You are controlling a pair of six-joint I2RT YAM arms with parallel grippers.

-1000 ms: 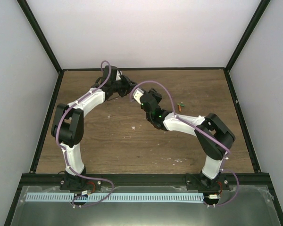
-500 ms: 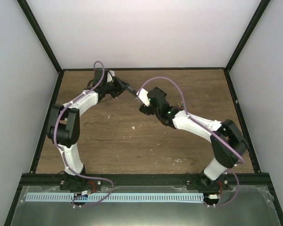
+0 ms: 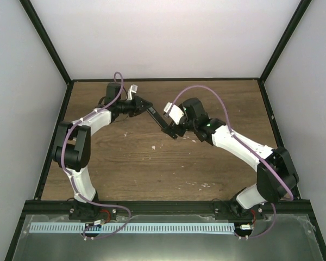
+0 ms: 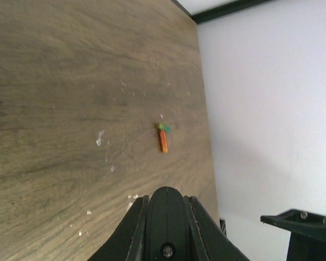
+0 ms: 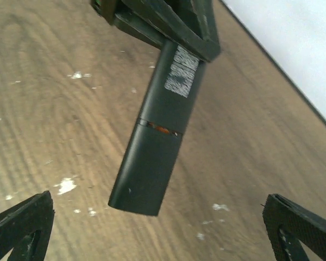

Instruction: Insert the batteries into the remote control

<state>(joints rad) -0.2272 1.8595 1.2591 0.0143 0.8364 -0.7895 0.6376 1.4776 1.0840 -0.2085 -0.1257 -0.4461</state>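
Just ahead of the right pincer (image 5: 158, 209), whose fingers now stand wide apart, the remote control (image 5: 163, 136) hangs above the bench (image 4: 54, 81), clamped at its far end by the left pincer (image 5: 165, 30) alone. A second ago the right pincer was half closed and crowded against the left; it has since spread and backed off. An orange sliver shows at the remote's back seam (probably a cell seated). Two batteries lie ahead of the left pincer, well apart from it, probably next to load.
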